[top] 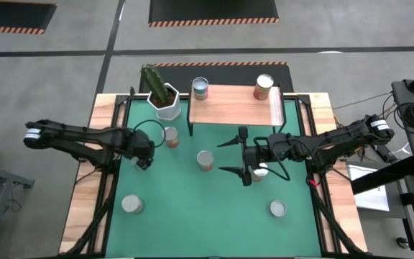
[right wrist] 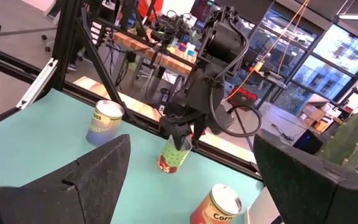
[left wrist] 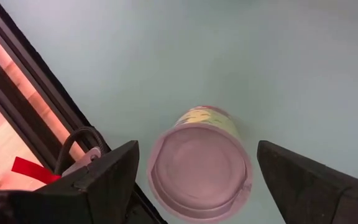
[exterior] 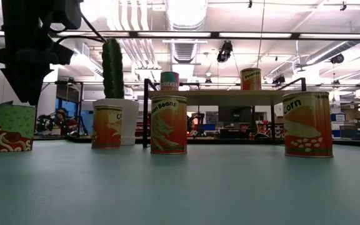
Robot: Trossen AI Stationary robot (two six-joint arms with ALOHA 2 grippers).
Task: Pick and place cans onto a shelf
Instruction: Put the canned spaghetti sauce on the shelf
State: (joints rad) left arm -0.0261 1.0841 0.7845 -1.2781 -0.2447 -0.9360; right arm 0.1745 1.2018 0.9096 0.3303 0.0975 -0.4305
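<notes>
- Green mat across the middle of the overhead frame, wooden shelf at upper centre with two cans on its top corners; six more cans scattered on the mat
- Left gripper at centre left, above a green-labelled can; fingers spread either side, not touching
- Right gripper at centre right, fingers released, holding nothing; can just to its left
</notes>
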